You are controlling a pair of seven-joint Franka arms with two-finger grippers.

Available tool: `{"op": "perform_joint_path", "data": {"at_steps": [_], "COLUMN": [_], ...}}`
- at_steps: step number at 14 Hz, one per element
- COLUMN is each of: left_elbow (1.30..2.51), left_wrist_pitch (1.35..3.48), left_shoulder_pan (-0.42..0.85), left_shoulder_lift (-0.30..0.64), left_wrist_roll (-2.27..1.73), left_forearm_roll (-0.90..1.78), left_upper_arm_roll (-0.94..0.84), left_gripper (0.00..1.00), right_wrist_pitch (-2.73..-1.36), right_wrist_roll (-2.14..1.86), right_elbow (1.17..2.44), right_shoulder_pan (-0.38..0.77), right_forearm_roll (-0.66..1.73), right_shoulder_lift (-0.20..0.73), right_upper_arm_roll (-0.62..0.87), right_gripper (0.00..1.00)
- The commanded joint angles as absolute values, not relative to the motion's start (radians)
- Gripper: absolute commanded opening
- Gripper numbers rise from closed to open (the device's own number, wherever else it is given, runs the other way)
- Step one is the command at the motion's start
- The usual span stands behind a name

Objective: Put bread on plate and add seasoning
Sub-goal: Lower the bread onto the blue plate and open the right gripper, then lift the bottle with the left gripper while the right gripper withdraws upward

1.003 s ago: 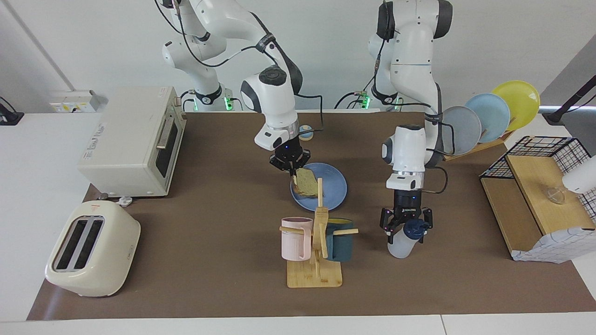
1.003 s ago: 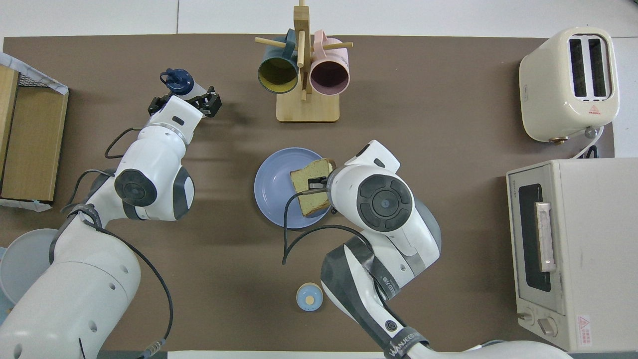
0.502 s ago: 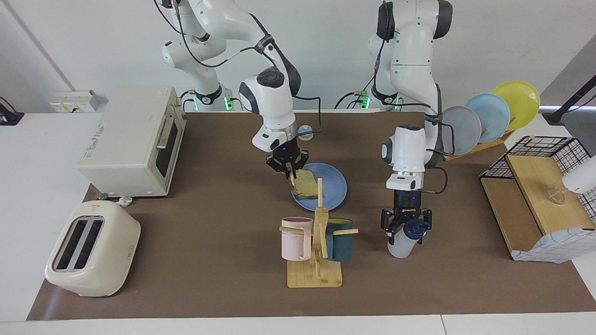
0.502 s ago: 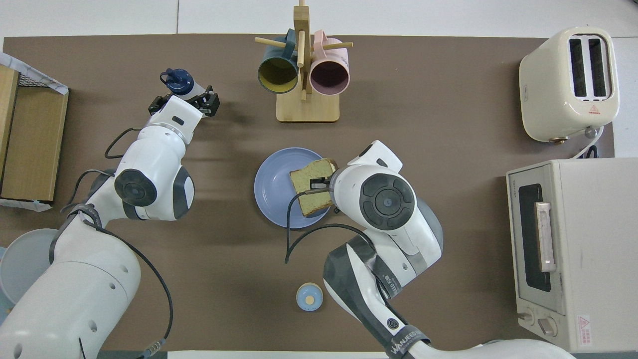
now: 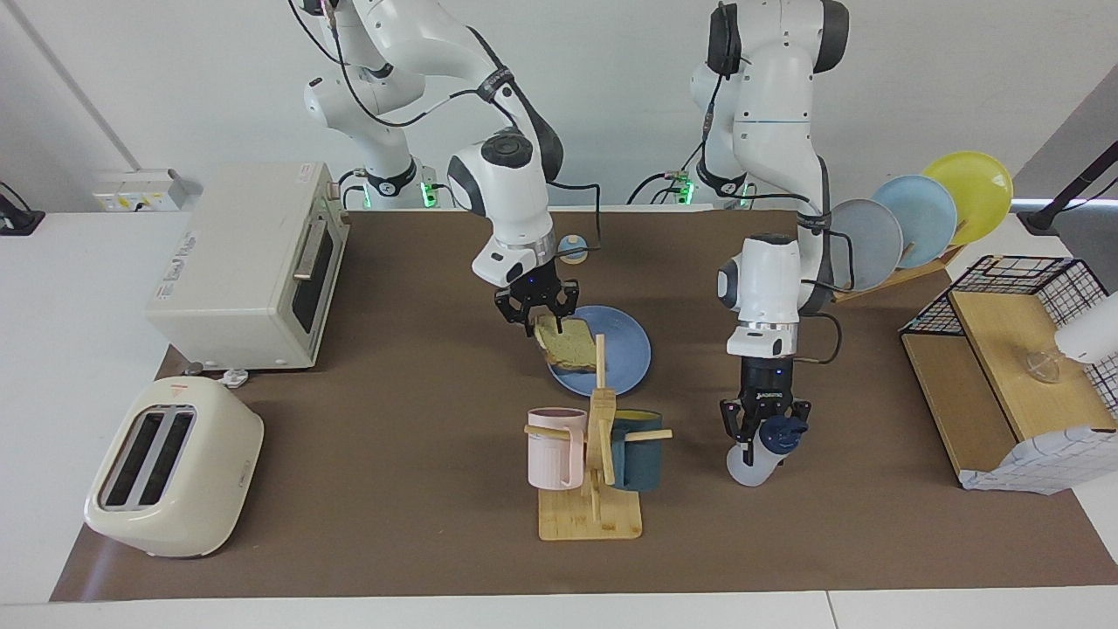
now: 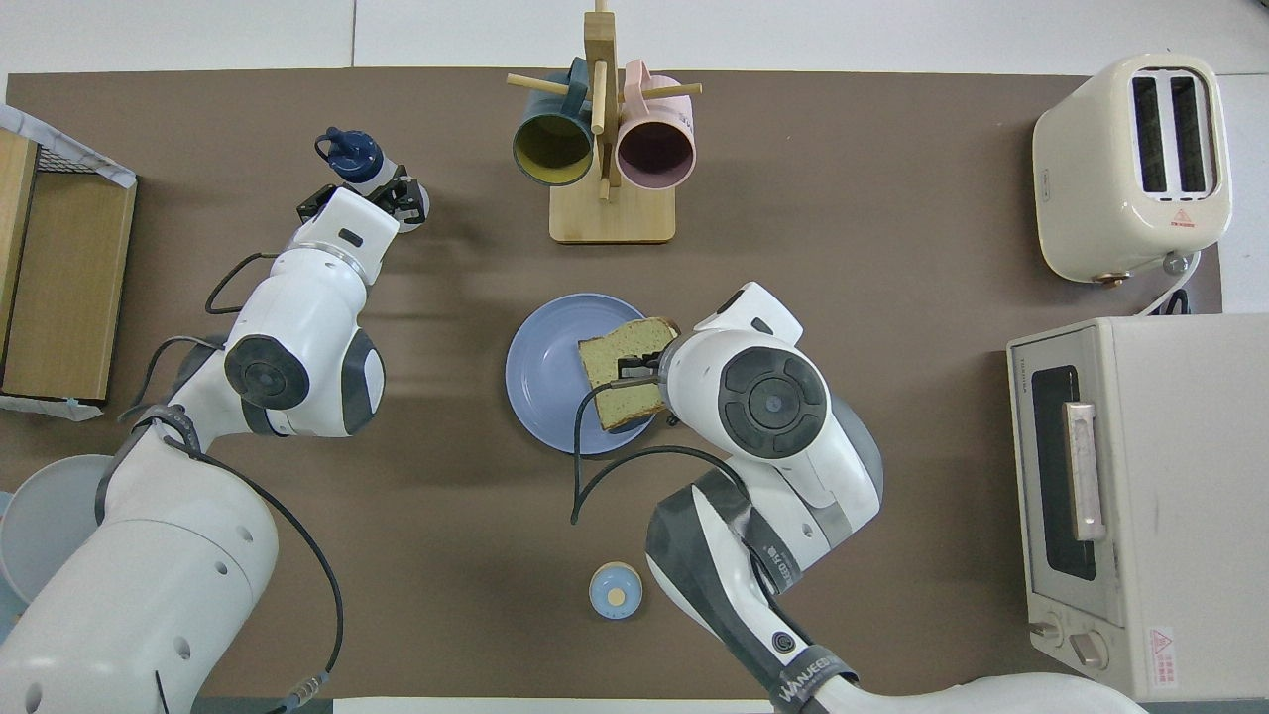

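— since a moment ago the left gripper (image 5: 758, 441) has closed from wide onto the seasoning (image 5: 756, 456), tipping it a little; the right gripper (image 5: 536, 316) has parted its jaws, though whether they are clear of the bread's corner i cannot tell.

— room on the bench (image 5: 367, 454)?

— bare brown mat runs from the toaster (image 5: 173, 479) to the mug rack (image 5: 594, 467), and along the edge farthest from the robots.

— containers?

— the plate (image 5: 627, 354) carries the bread (image 5: 569, 345), lying tilted over its rim toward the right arm's end. two mugs hang on the rack, just beside the seasoning.
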State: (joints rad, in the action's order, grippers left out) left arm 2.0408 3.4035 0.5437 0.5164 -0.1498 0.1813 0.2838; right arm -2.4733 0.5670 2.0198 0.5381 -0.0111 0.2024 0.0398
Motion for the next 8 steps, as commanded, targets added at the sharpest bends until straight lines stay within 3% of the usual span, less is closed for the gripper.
{"op": "perform_joint_path", "data": {"at_steps": [1,3,5,8], "left_elbow": [2.011,2.0,1.979,1.866], "left_wrist_pitch": [3.413,3.399,3.34,3.064], "left_shoulder_pan": [0.545,0.54,0.526,0.503], "left_shoulder_lift": [0.538,0.538,0.534,0.497], "left_wrist_roll": [-0.15,-0.135,-0.135,-0.107], "left_forearm_roll": [0.195,0.184,0.143,0.124], "left_upper_arm_roll": [0.296,0.299,0.299,0.299], "left_gripper": [0.0,0.0,0.0,0.0], "right_wrist_pitch": [-2.487,-2.487,-2.487,-2.481], "right_wrist_roll": [0.537,0.503,0.503,0.5], "right_elbow": [2.011,1.978,1.974,1.974], "right_shoulder_pan": [0.508,0.482,0.477,0.483], "right_forearm_roll": [0.008,0.008,0.008,0.008], "right_shoulder_lift": [0.189,0.202,0.206,0.192], "right_upper_arm_roll": [0.048,0.048,0.046,0.048], "right_gripper": [0.6,0.67,1.0,1.0]}}
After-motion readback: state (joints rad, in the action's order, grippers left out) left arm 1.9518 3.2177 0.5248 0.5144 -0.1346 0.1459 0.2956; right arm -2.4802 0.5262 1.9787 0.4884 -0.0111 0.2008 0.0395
